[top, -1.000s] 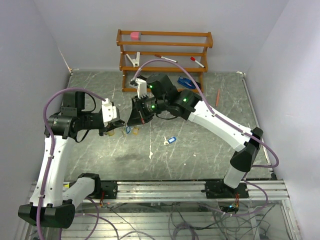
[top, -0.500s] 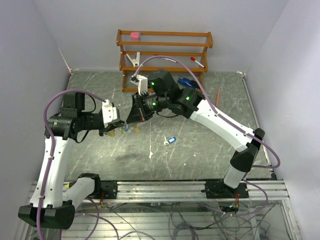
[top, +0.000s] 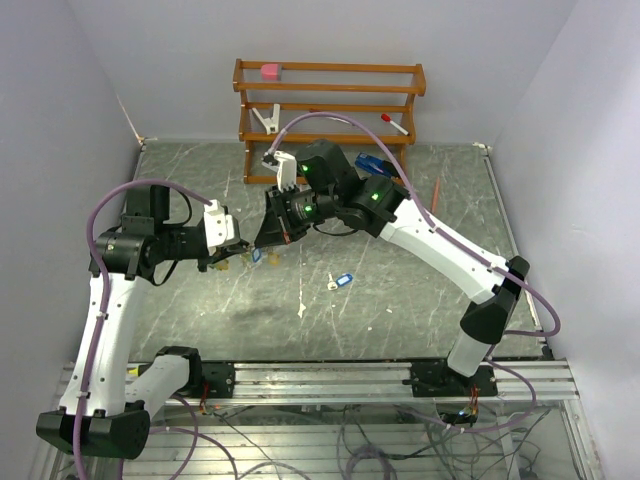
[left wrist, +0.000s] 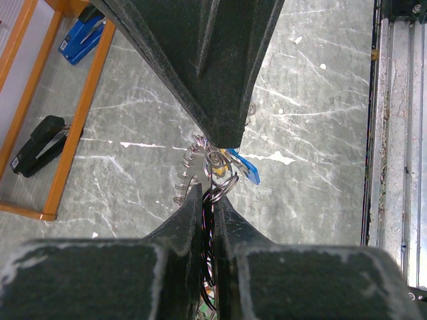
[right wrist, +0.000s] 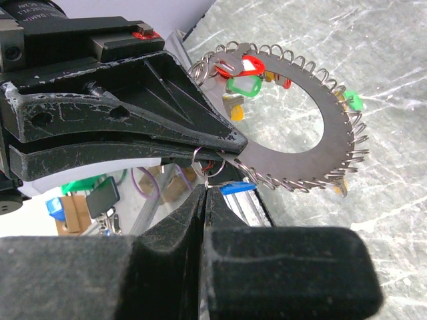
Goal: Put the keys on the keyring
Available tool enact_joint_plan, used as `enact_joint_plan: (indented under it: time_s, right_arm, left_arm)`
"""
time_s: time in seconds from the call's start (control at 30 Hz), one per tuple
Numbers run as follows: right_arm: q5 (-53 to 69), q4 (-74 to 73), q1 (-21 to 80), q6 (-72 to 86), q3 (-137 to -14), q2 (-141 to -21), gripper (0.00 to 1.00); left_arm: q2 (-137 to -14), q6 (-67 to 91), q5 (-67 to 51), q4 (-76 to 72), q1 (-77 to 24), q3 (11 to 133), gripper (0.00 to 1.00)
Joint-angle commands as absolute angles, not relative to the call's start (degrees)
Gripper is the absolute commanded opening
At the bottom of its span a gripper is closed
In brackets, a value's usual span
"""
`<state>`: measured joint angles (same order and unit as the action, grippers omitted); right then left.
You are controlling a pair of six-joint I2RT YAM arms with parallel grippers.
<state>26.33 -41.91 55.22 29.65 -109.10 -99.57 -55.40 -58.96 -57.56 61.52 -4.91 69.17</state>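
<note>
The keyring (right wrist: pixel 333 143) is a flat grey metal ring with wire loops round its rim. It carries red (right wrist: pixel 252 67), green (right wrist: pixel 243 87) and orange (right wrist: pixel 235 112) tagged keys. My left gripper (left wrist: pixel 208 197) is shut on the keyring's edge and holds it above the table; it also shows in the top view (top: pixel 232 250). My right gripper (right wrist: pixel 207 190) is shut on a blue-tagged key (right wrist: pixel 237 187) by its small split ring and holds it against the keyring's rim, next to the left fingers. In the top view the right gripper (top: pixel 268 238) meets the left one.
A second blue-tagged key (top: pixel 340 282) lies on the table right of the grippers, with a white scrap (top: pixel 302 310) near it. A wooden rack (top: pixel 330 100) stands at the back with a blue stapler (top: pixel 370 163) on its lowest shelf. A red pen (top: pixel 437 193) lies at the right.
My right gripper has barely moved. The left gripper has stayed shut on the keyring, almost still.
</note>
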Motion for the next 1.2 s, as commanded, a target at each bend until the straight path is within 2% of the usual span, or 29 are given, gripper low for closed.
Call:
enact_joint_plan:
  time_s: [0.0, 0.53, 1.17]
  right_arm:
    - [26.45, -41.75, 55.43, 30.06, -109.61, -98.79, 0.0]
    - [27.03, -39.03, 55.46, 30.96, -106.1, -98.53, 0.0]
    - [26.65, -39.99, 55.72, 31.87, -109.51, -99.6, 0.0]
  left_arm:
    - [-54.32, -60.21, -59.41, 59.16, -4.56, 70.64, 0.07]
    - [-54.51, -58.06, -61.18, 57.9, -4.55, 71.38, 0.07]
    - [-53.92, -57.19, -58.71, 54.42, -4.57, 67.94, 0.07]
